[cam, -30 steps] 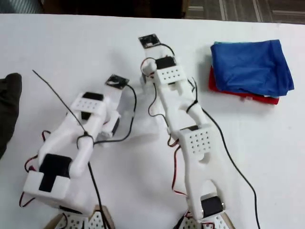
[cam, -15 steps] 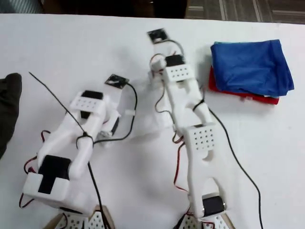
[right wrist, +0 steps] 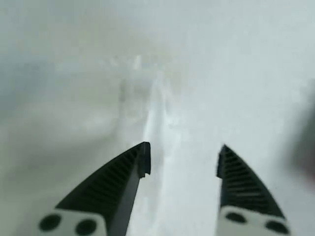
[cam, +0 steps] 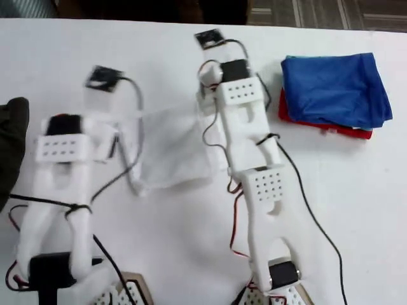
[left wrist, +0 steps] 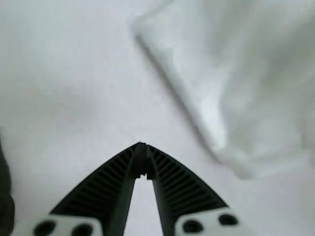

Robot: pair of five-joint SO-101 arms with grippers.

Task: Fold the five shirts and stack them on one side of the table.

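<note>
Just beside shirt [left wrist: 256,83], closed left tool [left wrist: 141,162]

Here I am at what looks like a robotics lab bench: a plain white table [cam: 356,210] carries my left arm [cam: 57,184] and right arm [cam: 261,184], both white plastic shells. Red and black wires [cam: 236,222] loop in the open, and the bases sit on bare wooden mounts [cam: 137,286]. Folded shirts [cam: 334,86] lie stacked on the tabletop, and hard floor [cam: 318,11] shows past the far edge.
</note>
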